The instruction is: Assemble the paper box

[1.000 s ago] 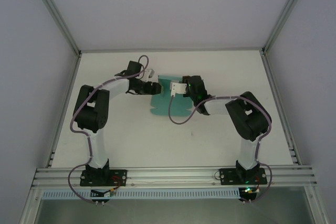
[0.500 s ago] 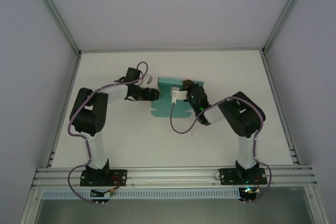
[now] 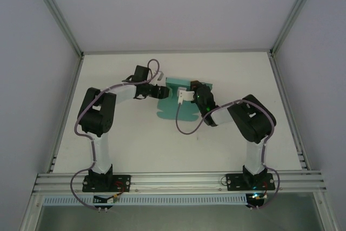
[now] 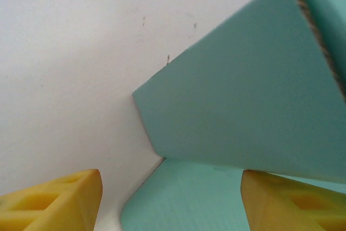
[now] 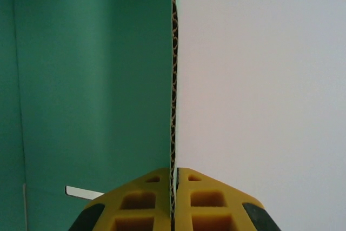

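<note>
The paper box (image 3: 172,107) is a teal-green card sheet lying mid-table, partly folded up. My right gripper (image 3: 180,94) reaches over it from the right. In the right wrist view its yellow fingers (image 5: 146,198) are shut on the card's upright corrugated edge (image 5: 174,79), with the right gripper (image 5: 175,176) clamping it edge-on. My left gripper (image 3: 160,91) sits at the sheet's left edge. In the left wrist view the left gripper (image 4: 170,182) is open, its fingertips (image 4: 70,198) straddling a flat flap (image 4: 200,198) beneath a raised panel (image 4: 243,96).
The white table (image 3: 135,139) is walled by aluminium frame posts (image 3: 59,20) and a rail along the near edge (image 3: 178,179). A purple cable (image 3: 186,128) from the right arm loops over the sheet's near side.
The left gripper has moved slightly right, closer to the sheet's left edge. The right arm turned with the card edge still in its shut fingers.
</note>
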Motion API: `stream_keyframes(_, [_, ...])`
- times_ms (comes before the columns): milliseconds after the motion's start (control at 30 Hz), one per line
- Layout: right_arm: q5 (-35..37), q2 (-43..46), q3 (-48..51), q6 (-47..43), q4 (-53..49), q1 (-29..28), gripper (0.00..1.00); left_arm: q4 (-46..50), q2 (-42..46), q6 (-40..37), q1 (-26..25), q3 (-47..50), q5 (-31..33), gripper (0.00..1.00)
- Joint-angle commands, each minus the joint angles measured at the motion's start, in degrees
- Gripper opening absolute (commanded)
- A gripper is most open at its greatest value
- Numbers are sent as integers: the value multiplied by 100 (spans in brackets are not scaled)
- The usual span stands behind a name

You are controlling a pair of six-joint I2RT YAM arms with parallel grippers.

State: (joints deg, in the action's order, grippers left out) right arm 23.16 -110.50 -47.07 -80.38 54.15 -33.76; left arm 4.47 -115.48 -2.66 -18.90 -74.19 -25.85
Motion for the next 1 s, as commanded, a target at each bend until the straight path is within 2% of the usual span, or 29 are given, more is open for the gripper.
stream_keyframes(0, [-328, -246, 59, 190, -1853, -22, 0, -924, 37, -4, -261, 233, 13, 68])
stream_keyframes(100, [-392, -308, -16, 163, -2033, -2, 0, -2278, 3, 685, -275, 618, 80, 73])
stream_keyframes(200, [-536, -243, -129, 339, -2350, 35, 0, -2883, -201, 889, -286, 563, 107, 74])
stream_keyframes(433, [-821, -54, -335, 454, -3265, 46, 0, -2232, -463, 726, -319, -143, -84, 74])
stream_keyframes(600, [-1033, -64, -500, 512, -3654, 52, 0, -2379, -438, 740, -346, -205, -572, 74])
stream_keyframes(733, [-1115, -26, -581, 683, -3775, 61, 0, -2086, -607, 749, -366, -526, -919, 40])
stream_keyframes(867, [-1241, 187, -601, 958, -3957, 61, 0, -2269, -236, 739, -396, -174, -638, 28])
stream_keyframes(967, [-1317, 430, -593, 1114, -4079, 51, 0, -2629, 207, 874, -410, 313, -421, 28])
